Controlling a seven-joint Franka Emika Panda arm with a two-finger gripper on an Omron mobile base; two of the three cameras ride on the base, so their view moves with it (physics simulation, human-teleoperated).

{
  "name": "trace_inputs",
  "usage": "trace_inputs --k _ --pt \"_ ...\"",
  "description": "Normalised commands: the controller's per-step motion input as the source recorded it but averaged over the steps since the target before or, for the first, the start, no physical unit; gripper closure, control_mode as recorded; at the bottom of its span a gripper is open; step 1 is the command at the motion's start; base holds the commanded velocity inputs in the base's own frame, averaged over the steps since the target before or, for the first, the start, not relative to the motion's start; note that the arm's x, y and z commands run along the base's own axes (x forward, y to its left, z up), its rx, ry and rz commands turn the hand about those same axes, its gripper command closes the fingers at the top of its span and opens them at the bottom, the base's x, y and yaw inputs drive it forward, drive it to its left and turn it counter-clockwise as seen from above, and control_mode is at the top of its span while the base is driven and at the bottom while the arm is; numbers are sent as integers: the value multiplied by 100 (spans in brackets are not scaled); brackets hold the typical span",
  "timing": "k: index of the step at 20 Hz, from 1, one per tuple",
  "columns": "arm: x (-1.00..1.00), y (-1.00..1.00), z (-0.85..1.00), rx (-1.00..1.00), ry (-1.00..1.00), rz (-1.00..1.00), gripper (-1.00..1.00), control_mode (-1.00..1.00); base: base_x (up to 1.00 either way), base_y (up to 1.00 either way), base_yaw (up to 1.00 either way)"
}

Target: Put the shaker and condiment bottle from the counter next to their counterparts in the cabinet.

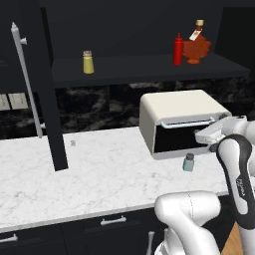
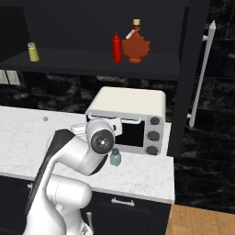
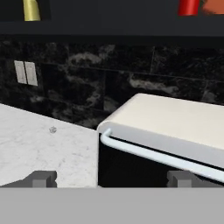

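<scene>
The pale blue-grey shaker [image 1: 189,162] [image 2: 115,157] stands on the white marble counter [image 1: 99,169] just in front of the toaster oven. On the shelf of the dark cabinet [image 1: 149,68], the red condiment bottle [image 1: 178,50] [image 2: 117,47] [image 3: 189,6] stands upright beside the brown bottle [image 1: 195,47] [image 2: 136,46]. The yellow shaker [image 1: 88,62] [image 2: 33,52] [image 3: 31,9] is further left on that shelf. My gripper [image 3: 111,179] is open and empty. It hovers at the height of the oven's door, above the pale shaker, and faces the back wall.
A cream toaster oven [image 1: 179,122] [image 2: 131,119] [image 3: 175,127] with a silver handle takes up the counter's right part. The cabinet's left door [image 1: 47,99] stands open over the counter, with a long bar handle [image 1: 25,79]. Wall sockets [image 3: 25,72] are on the dark backsplash.
</scene>
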Motion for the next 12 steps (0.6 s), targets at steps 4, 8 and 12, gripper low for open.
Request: trace_inputs --k 4,8,12 --pt "-9 -23 -16 4 0 3 -100 -100 0 0 0" --pt "0 -5 -13 2 7 0 -100 -100 0 0 0" --pt "0 0 -26 0 1 0 -100 -100 0 0 0"
